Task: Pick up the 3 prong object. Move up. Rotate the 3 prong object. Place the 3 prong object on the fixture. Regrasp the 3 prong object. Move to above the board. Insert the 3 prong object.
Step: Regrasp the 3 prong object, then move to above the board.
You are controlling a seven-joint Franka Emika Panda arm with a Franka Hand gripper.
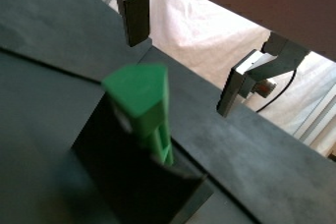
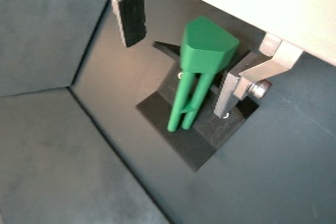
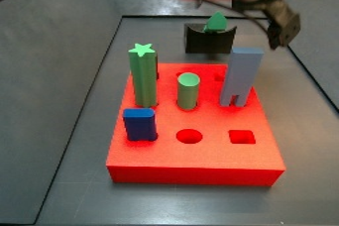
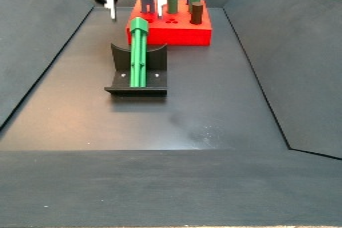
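A green star-topped post [image 3: 142, 71] stands upright at the back left of the red board [image 3: 199, 161] in a side view. Just beside it, nearer the middle, a shorter green round cylinder [image 3: 188, 91] also stands upright. A small blue block [image 3: 139, 124] sits in front of the post, close to the front left corner. A tall grey-blue piece [image 3: 240, 76] with a notch cut in its foot stands on the right side. Everything rests on a dark desk [image 4: 201, 122] with sloping dark walls. Pale cloth [image 1: 197, 22] shows beyond the desk edge in a wrist view.
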